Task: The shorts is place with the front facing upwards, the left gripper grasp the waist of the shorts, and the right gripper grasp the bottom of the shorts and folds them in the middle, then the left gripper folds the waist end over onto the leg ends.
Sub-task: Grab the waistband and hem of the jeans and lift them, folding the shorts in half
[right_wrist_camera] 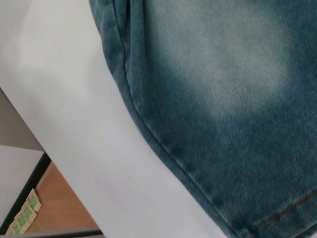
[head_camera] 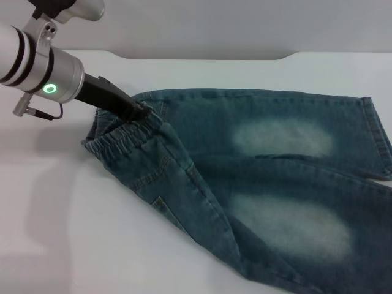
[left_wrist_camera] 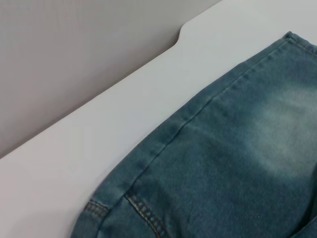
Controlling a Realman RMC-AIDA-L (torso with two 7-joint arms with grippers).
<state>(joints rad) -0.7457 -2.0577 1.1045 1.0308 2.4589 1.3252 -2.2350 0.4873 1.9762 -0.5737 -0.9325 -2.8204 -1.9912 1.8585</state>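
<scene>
The blue-green denim shorts (head_camera: 263, 184) lie spread on the white table, each leg with a pale faded patch. The gathered elastic waist end (head_camera: 122, 138) is at the left and looks bunched and slightly raised. The leg ends (head_camera: 376, 138) reach the right edge of the head view. My left gripper (head_camera: 139, 111) comes in from the upper left, its black jaws closed on the far part of the waistband. The left wrist view shows the shorts' side seam and pocket stitching (left_wrist_camera: 143, 213). In the right wrist view there is a faded denim leg (right_wrist_camera: 223, 99); the right gripper is out of view.
The white table (head_camera: 61, 214) has bare surface left of and in front of the shorts. Its far edge with a notch meets a grey wall (left_wrist_camera: 74, 59). Past the table's near edge, the right wrist view takes in a wooden floor (right_wrist_camera: 59, 208).
</scene>
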